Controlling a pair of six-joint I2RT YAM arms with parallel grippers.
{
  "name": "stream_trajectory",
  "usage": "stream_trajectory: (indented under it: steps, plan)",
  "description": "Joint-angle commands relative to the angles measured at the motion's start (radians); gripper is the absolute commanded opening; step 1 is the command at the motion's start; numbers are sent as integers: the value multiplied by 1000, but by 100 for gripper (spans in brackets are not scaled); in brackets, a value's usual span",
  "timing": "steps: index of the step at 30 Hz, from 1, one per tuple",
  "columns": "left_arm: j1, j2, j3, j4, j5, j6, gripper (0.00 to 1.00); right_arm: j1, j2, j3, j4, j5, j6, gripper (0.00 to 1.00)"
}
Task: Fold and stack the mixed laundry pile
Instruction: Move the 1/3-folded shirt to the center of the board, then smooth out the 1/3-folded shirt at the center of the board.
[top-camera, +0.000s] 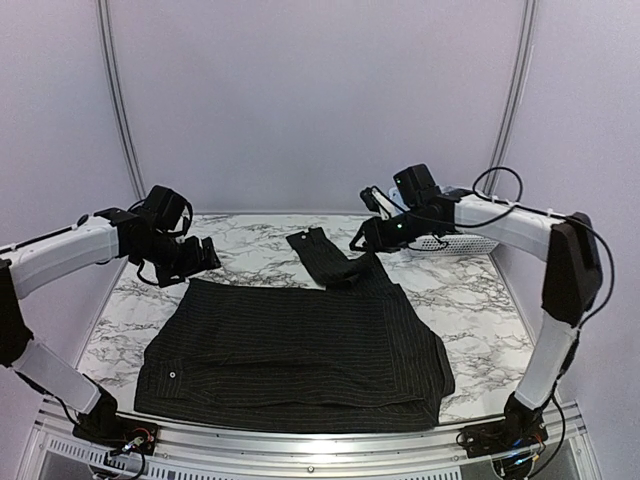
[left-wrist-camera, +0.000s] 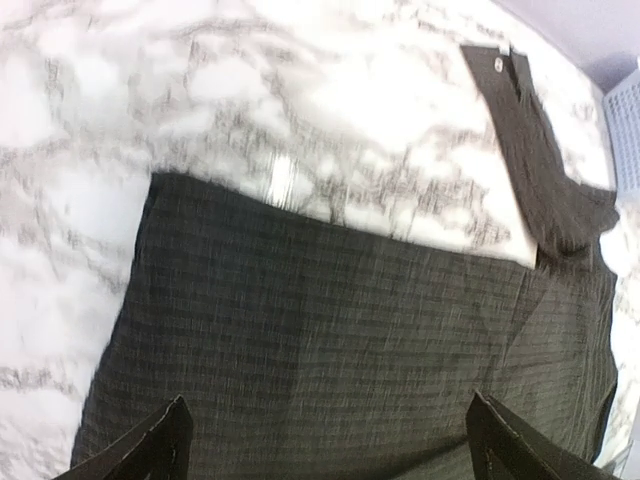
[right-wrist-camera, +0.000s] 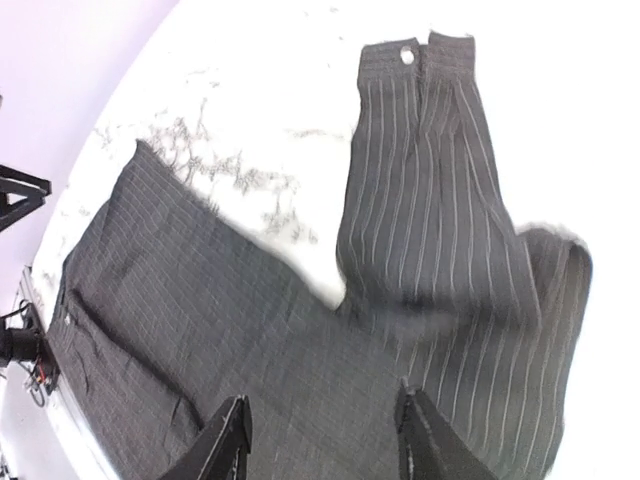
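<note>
Spread flat over the near half of the table (top-camera: 250, 248): the shirt (top-camera: 300, 350), black with fine pinstripes, laid out as a broad rectangle. Running out from its far right corner toward the back, one sleeve (top-camera: 322, 255), with a buttoned cuff at the far end and a bend at the join with the body.

Left arm (top-camera: 60, 250): up from the near left base, elbow out past the picture's left side, white forearm level and pointing right, wrist tipped down. Left gripper (top-camera: 203, 256) above the shirt's far left corner, clear of the cloth. In the wrist view, fingers spread wide, with nothing between them but the shirt below. Holding nothing.

Right arm (top-camera: 520, 225): upright from the near right base, elbow high at the right, forearm reaching left across the back of the table. Right gripper (top-camera: 360, 238) angled down just beside the root of the sleeve. Fingers roughly halfway apart, pointing down at striped cloth, with no fold caught between them as far as the wrist view shows. Tips not touching the cloth.

Behind the right wrist, at the back right of the table, a white basket (top-camera: 455, 243).
</note>
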Motion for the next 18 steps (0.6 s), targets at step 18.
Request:
stream_trajectory:
  steps: [18]
  plan:
    - [193,300,252,27,119,112,99,71,865,838,-282,106,-25,31]
